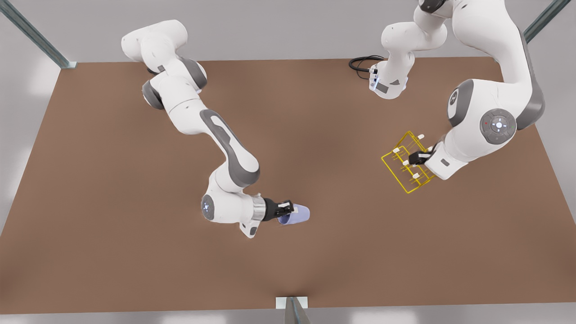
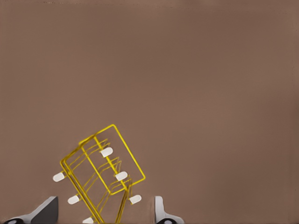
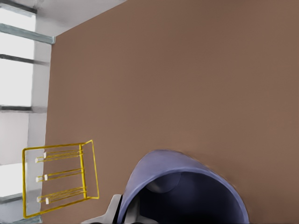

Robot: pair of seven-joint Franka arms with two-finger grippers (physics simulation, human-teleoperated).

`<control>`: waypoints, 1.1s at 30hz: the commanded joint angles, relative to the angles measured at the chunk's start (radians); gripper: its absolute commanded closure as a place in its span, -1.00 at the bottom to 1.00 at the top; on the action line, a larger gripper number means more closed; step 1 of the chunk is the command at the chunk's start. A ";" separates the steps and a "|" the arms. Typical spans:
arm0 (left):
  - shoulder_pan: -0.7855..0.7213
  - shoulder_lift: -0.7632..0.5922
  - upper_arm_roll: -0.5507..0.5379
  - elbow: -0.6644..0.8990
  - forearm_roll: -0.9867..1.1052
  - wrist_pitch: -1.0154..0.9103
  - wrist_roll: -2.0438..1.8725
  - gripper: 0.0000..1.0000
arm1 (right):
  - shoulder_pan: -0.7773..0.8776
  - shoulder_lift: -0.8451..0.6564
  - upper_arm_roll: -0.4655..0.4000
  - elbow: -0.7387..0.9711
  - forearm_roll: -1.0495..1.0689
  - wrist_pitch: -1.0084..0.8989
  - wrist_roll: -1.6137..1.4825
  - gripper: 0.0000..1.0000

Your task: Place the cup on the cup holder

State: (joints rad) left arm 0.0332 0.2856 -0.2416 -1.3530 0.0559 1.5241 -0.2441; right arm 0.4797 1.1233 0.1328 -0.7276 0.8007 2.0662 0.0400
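The cup [image 1: 297, 214] is a plain lavender-blue tapered cup with no handle, tipped on its side above the brown table with its rim pinched. The right wrist view looks into its dark open mouth [image 3: 187, 196]. The cup holder [image 1: 407, 167], a rectangular rack of thin yellow wire with white-tipped prongs, sits tilted toward the front view's right, well apart from the cup.

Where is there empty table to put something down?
Bare table stretches between the cup, held by the right gripper, and the cup holder, and along the near edge. It's crowded where the left gripper meets the holder.
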 commanded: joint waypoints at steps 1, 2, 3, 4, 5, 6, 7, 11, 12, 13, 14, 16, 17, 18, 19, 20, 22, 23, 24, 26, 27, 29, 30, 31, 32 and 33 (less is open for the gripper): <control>-0.022 0.089 -0.007 0.199 -0.074 0.016 -1.259 -1.00 | 0.057 0.067 0.002 0.057 0.136 0.181 0.482 0.57; -0.050 0.101 -0.002 0.221 -0.068 0.047 -1.481 -1.00 | 0.092 0.099 0.004 0.071 0.175 0.218 0.483 0.57; -0.059 0.110 -0.004 0.221 -0.064 0.105 -1.764 -1.00 | 0.108 0.121 0.004 0.094 0.241 0.241 0.485 0.57; -0.118 0.124 -0.002 0.218 -0.053 0.093 -1.821 -1.00 | 0.116 0.147 0.011 0.112 0.285 0.262 0.486 0.57; -0.133 0.153 -0.004 0.218 -0.054 0.096 -1.891 -1.00 | 0.116 0.173 0.065 0.111 0.292 0.321 0.483 0.57; -0.151 0.195 -0.004 0.222 -0.054 0.125 -1.914 -1.00 | 0.116 0.199 0.070 0.114 0.292 0.327 0.482 0.57; -0.162 0.219 -0.004 0.222 -0.053 0.168 -1.911 -1.00 | 0.116 0.214 0.091 0.114 0.293 0.327 0.483 0.57; -0.214 0.277 0.010 0.218 0.045 0.182 -1.976 -1.00 | 0.116 0.245 0.093 0.102 0.292 0.376 0.472 0.57; -0.216 0.279 0.013 0.216 0.048 0.183 -2.003 -1.00 | 0.116 0.245 0.090 0.100 0.290 0.376 0.471 0.57; -0.217 0.279 0.013 0.216 0.048 0.182 -2.020 -1.00 | 0.116 0.244 0.088 0.088 0.285 0.376 0.469 0.57; -0.220 0.280 0.013 0.213 0.053 0.183 -2.026 -1.00 | 0.116 0.242 0.082 0.082 0.282 0.374 0.469 0.56; -0.228 0.293 0.013 0.213 0.065 0.186 -2.034 -1.00 | 0.117 0.237 0.048 0.060 0.269 0.365 0.465 -1.00; -0.234 0.297 0.013 0.215 0.065 0.188 -2.034 -1.00 | 0.117 0.230 0.044 0.057 0.246 0.361 0.448 -1.00; -0.242 0.310 0.012 0.215 0.064 0.192 -2.034 -1.00 | 0.119 0.205 0.022 0.037 0.212 0.329 0.448 -1.00; -0.249 0.319 0.013 0.216 0.064 0.215 -2.034 -1.00 | 0.119 0.199 -0.031 0.037 0.210 0.270 0.445 -1.00; -0.259 0.333 0.011 0.216 0.064 0.237 -2.034 -1.00 | 0.132 0.188 -0.087 0.036 0.207 0.216 0.411 -1.00; -0.274 0.357 0.012 0.219 0.064 0.283 -2.026 -1.00 | 0.134 0.153 -0.200 0.016 0.209 0.020 0.330 -1.00; -0.286 0.374 0.011 0.224 0.064 0.291 -2.020 -1.00 | 0.134 0.135 -0.263 0.005 0.209 -0.076 0.314 -1.00; -0.297 0.383 0.011 0.225 0.065 0.318 -2.020 -1.00 | 0.134 0.118 -0.350 0.007 0.212 -0.213 0.270 -1.00; -0.329 0.412 0.013 0.226 0.065 0.346 -2.017 -1.00 | 0.125 0.096 -0.567 0.025 0.235 -0.509 0.153 -1.00; -0.346 0.426 0.013 0.227 0.078 0.361 -2.017 -1.00 | 0.111 0.069 -0.709 0.025 0.238 -0.653 0.065 -1.00; -0.361 0.451 0.013 0.229 0.101 0.370 -2.017 -1.00 | 0.036 -0.046 -0.938 0.022 0.207 -0.842 -0.095 -1.00; -0.374 0.466 0.013 0.229 0.111 0.376 -2.017 -1.00 | -0.041 -0.167 -0.899 -0.015 0.054 -0.871 -0.195 -1.00; -0.374 0.469 0.013 0.229 0.111 0.390 -2.017 -1.00 | -0.163 -0.343 -0.669 -0.110 -0.237 -0.861 -0.210 -1.00; -0.375 0.481 0.013 0.229 0.111 0.404 -2.017 -1.00 | -0.357 -0.563 -0.350 -0.330 -0.539 -0.746 -0.206 -1.00; -0.394 0.495 0.013 0.229 0.117 0.415 -2.017 -1.00 | -0.506 -0.747 -0.147 -0.579 -0.681 -0.605 -0.200 -1.00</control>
State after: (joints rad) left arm -0.3543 0.7753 -0.2285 -1.1253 0.1609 1.8827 -1.9205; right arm 0.0748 0.4915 -0.1751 -1.1886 0.5326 1.5318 0.1889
